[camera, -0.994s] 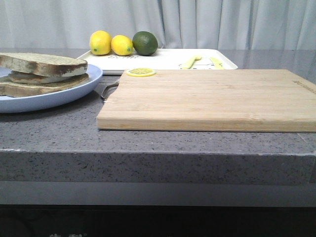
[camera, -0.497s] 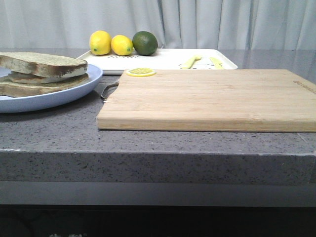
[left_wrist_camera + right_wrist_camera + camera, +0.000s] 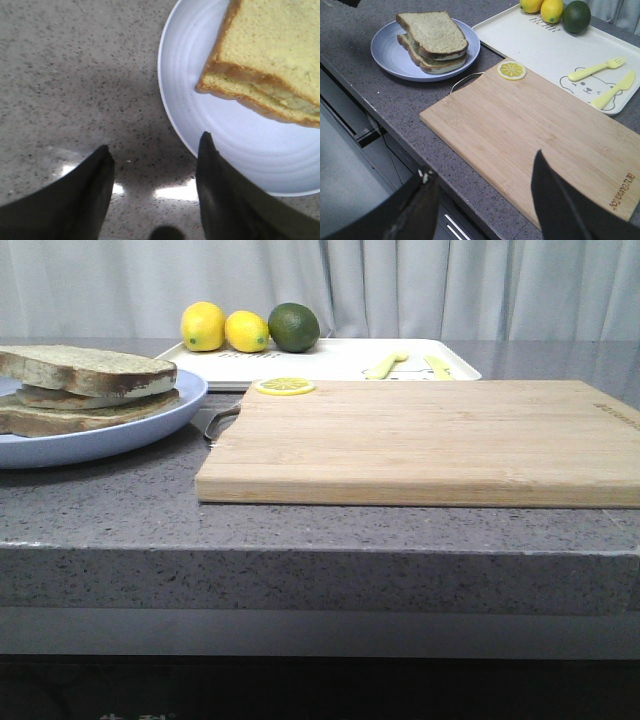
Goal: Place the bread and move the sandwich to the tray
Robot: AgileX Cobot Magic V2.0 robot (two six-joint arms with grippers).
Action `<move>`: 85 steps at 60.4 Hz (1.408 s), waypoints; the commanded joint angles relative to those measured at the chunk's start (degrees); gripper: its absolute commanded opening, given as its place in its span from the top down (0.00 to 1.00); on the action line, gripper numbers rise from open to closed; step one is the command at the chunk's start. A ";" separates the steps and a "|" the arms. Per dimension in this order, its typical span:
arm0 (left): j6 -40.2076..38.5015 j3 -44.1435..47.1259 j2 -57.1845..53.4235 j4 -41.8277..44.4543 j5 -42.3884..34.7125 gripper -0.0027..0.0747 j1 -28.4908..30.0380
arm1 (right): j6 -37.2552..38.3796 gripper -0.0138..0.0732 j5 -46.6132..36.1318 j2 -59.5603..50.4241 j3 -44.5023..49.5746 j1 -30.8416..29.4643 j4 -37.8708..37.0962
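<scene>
You can see the sandwich (image 3: 433,41) sitting on its blue plate (image 3: 392,56), on the gray counter (image 3: 110,502) just beside the wooden board (image 3: 535,142). The top bread (image 3: 85,369) lies flat on it. The white tray (image 3: 545,47) is behind the board, near the plate but not touching it. Two lemons (image 3: 226,329), a lime (image 3: 294,327), a yellow fork (image 3: 590,69) and knife (image 3: 614,90) are on the tray. A lemon slice (image 3: 511,70) lies on the board's corner.

Your left gripper (image 3: 155,170) is open and holds nothing, with one finger over the plate's rim. Your right gripper (image 3: 482,197) is open too, high above the board's near edge.
</scene>
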 commanded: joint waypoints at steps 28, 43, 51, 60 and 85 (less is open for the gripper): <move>14.96 -2.11 12.23 -23.15 -2.47 0.51 9.35 | -0.05 0.34 -4.47 -0.09 -1.23 -0.04 0.14; 17.26 -2.11 17.09 -26.82 -4.28 0.51 9.35 | -0.05 0.34 -4.47 -0.09 -1.23 -0.04 0.14; 18.05 -2.11 18.67 -28.27 -4.95 0.51 9.35 | -0.05 0.34 -4.47 -0.09 -1.23 -0.04 0.14; 19.73 -2.11 19.73 -29.73 -5.24 0.53 9.35 | -0.05 0.34 -4.47 -0.09 -1.23 -0.04 0.14; 21.05 -2.11 20.03 -31.38 -4.76 0.99 9.60 | -0.05 0.34 -4.47 -0.09 -1.23 -0.04 0.14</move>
